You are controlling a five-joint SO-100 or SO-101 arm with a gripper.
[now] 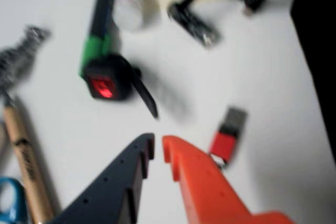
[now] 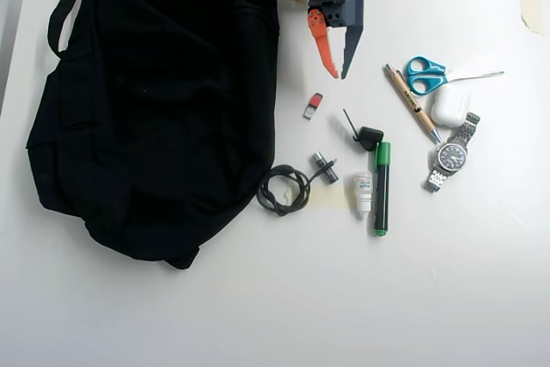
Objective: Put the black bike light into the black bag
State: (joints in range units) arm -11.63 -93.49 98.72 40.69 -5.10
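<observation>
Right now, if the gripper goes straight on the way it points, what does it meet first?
Probably the black bike light: in the overhead view the gripper points down the picture toward it, with bare table between. Height is unclear, so it may pass above the strap.

On the table: one black bag [image 2: 155, 100], one bike light [image 2: 369, 136], one red-and-black stick [image 2: 314, 106], one coiled black cable [image 2: 284, 189], one green-capped marker [image 2: 381, 186], one small white bottle [image 2: 363, 192], one pencil [image 2: 411, 102], one pair of blue-handled scissors [image 2: 427, 75], one white earbud case [image 2: 450, 106], one wristwatch [image 2: 451, 156].
</observation>
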